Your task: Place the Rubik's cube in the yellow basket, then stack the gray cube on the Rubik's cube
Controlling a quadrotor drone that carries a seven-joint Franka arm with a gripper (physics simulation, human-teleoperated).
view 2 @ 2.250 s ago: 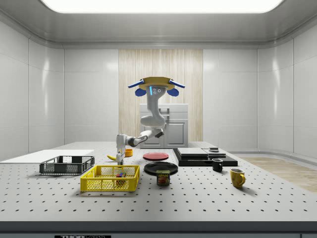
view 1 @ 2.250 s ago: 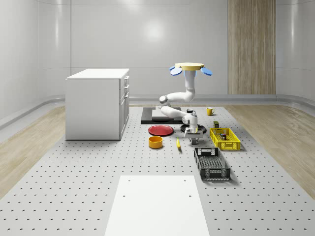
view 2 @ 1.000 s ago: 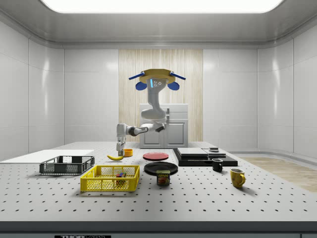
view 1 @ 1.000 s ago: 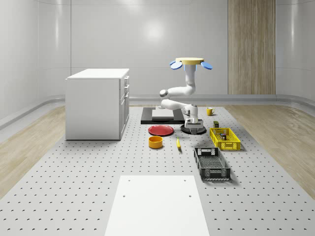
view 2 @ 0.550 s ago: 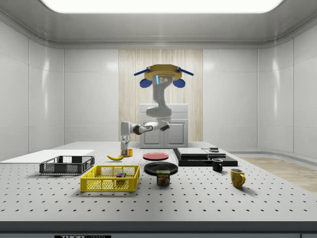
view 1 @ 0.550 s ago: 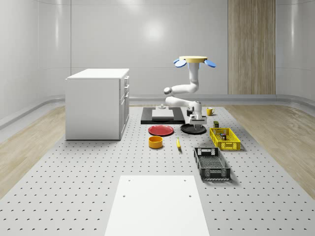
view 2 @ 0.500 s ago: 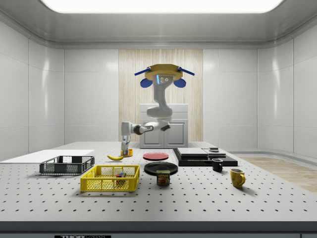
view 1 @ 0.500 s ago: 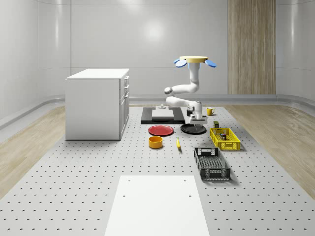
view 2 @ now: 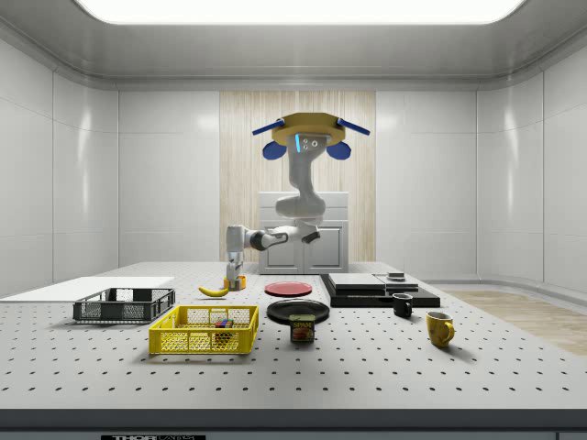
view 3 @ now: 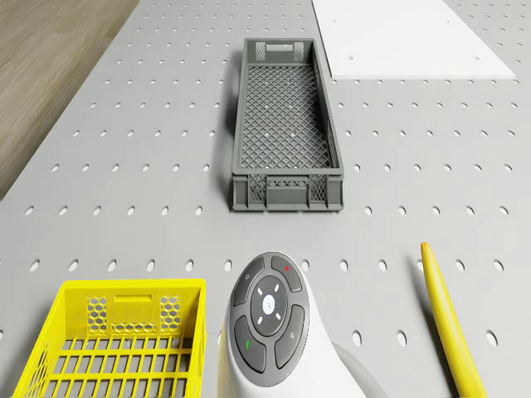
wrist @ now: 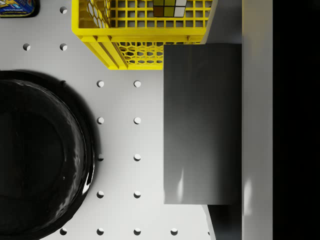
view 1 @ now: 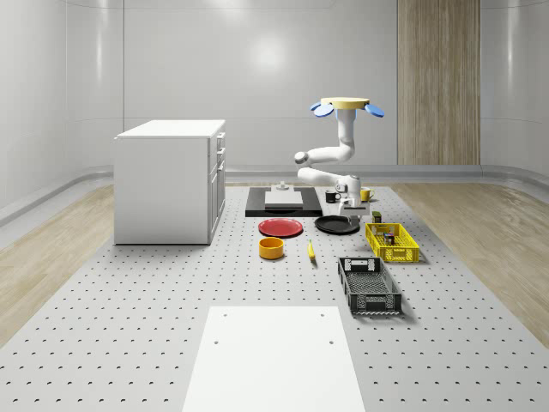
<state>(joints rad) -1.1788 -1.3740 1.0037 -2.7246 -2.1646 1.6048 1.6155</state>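
In the whole-scene view, left to right: the red plate point(view 1: 280, 227) lay on the bench point(view 1: 129, 300), then the black plate point(view 1: 334, 226), and the drone point(view 1: 347, 107) hovered above it, arm bent down. The gripper point(view 1: 351, 209) hung between black plate and yellow basket point(view 1: 392, 243), clamped on the gray cube point(wrist: 202, 122). The Rubik's cube point(wrist: 170, 7) sat inside the yellow basket, and the gray crate point(view 1: 369, 286) lay nearer the camera.

Pale panelled walls, one wood panel point(view 1: 437, 81), white cabinet point(view 1: 169, 182), perforated table point(view 1: 129, 300).
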